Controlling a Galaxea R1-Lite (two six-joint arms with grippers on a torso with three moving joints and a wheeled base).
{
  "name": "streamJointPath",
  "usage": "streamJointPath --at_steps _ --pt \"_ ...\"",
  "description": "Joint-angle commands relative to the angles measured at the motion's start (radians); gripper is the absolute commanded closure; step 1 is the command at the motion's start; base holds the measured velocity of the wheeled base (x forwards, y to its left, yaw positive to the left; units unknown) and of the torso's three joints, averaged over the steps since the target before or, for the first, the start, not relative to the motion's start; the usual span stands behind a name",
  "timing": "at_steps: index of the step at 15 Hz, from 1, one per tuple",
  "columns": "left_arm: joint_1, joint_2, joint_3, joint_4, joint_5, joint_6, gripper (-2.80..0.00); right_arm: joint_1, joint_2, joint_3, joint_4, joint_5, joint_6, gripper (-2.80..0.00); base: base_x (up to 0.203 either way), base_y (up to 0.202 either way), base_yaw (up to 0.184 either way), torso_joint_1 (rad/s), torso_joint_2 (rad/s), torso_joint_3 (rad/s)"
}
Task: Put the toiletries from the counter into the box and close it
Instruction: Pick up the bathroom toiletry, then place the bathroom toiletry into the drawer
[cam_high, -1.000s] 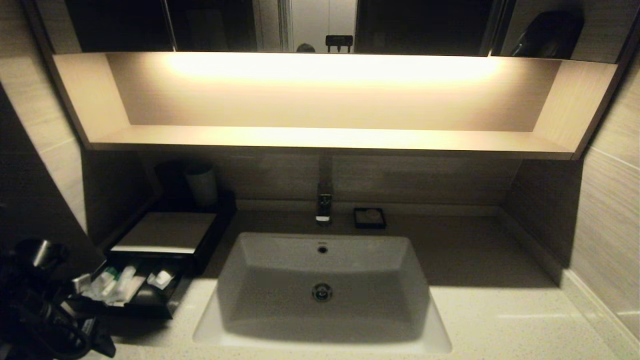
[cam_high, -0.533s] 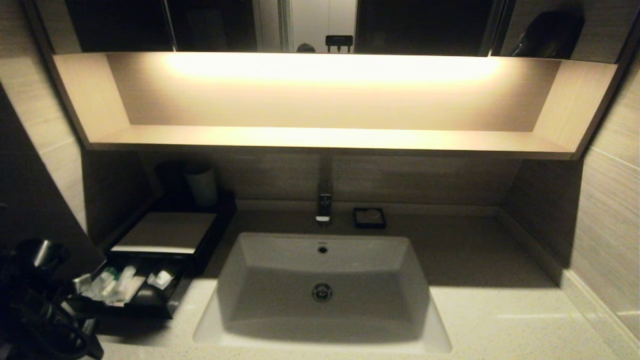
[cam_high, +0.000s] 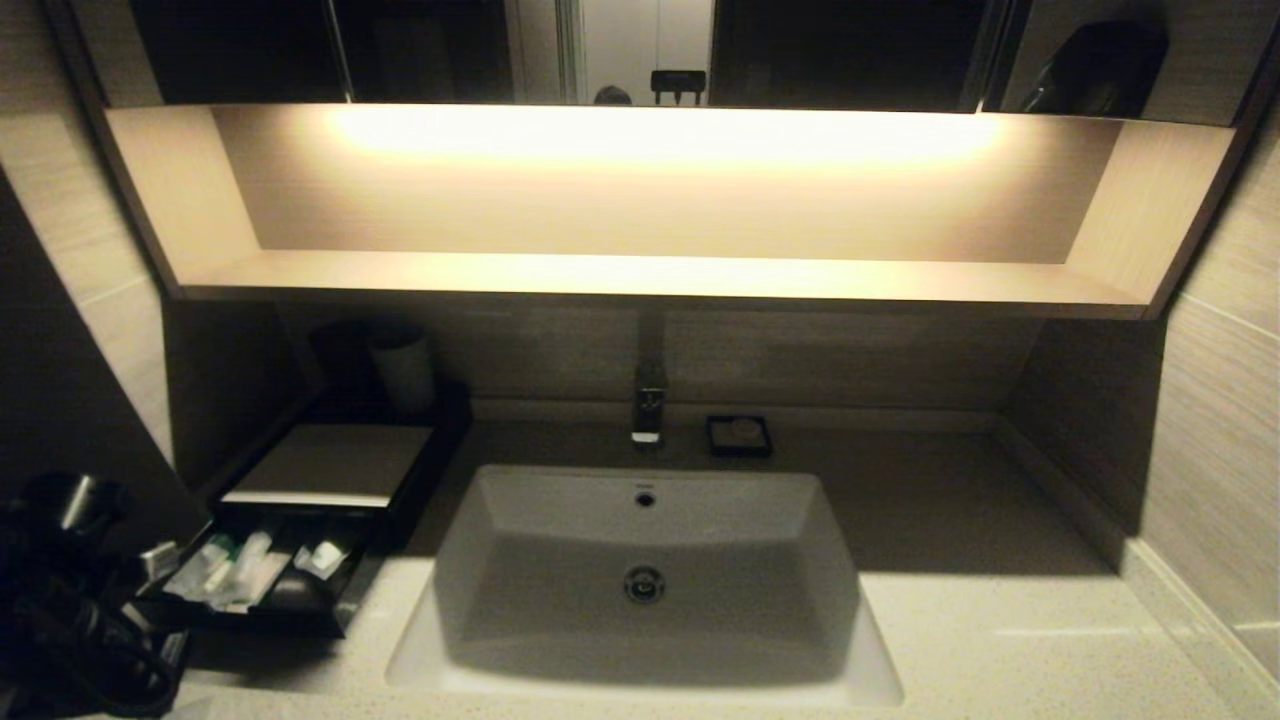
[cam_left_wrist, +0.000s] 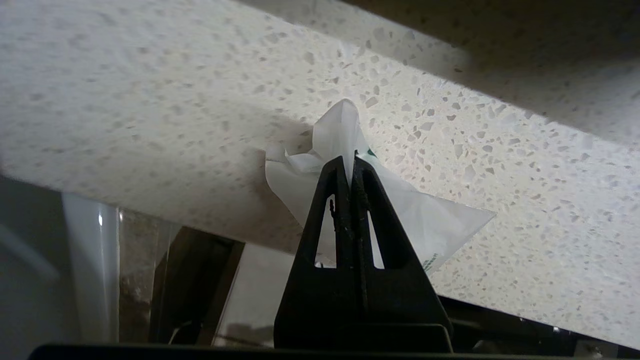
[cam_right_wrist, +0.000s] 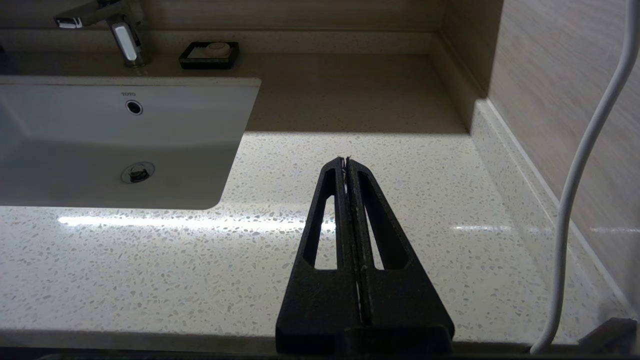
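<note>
My left gripper (cam_left_wrist: 350, 157) is shut on a crumpled white sachet (cam_left_wrist: 440, 220) with green marks, which lies on the speckled counter (cam_left_wrist: 150, 100) near its front edge. In the head view the left arm (cam_high: 70, 600) is a dark mass at the lower left, beside the box (cam_high: 330, 465). The box's black drawer (cam_high: 300, 610) is slid out and holds several small toiletries (cam_high: 225, 575). My right gripper (cam_right_wrist: 346, 159) is shut and empty, above the bare counter (cam_right_wrist: 425, 200) to the right of the basin.
The white basin (cam_high: 500, 560) is sunk in the counter's middle, with a tap (cam_high: 648, 405) and a small black dish (cam_high: 739, 436) behind it. A pale cup (cam_high: 402, 370) stands behind the box. A white cable (cam_right_wrist: 575, 200) hangs near the right wall.
The left arm has moved slightly left in the head view. The drawer and its contents have not moved.
</note>
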Motion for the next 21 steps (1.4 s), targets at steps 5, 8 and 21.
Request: streamJointPath --at_steps 5,8,21 --pt "0.009 -0.156 -0.005 0.01 0.0 -0.002 0.0 0.0 0.0 0.0 0.0 0.0 0.0 0.0 0.0 0.0 0.0 0.0 0.0 0.0" --pt "0.012 -0.193 -0.054 0.001 -0.005 -0.006 0.0 0.0 0.0 0.0 0.0 0.0 0.0 0.0 0.0 0.0 0.0 0.0 0.0 0.0" --pt "-0.25 0.023 -0.378 0.012 0.006 -0.261 0.0 0.0 0.0 0.0 0.0 0.0 0.0 0.0 0.0 0.0 0.0 0.0 0.0 0.0"
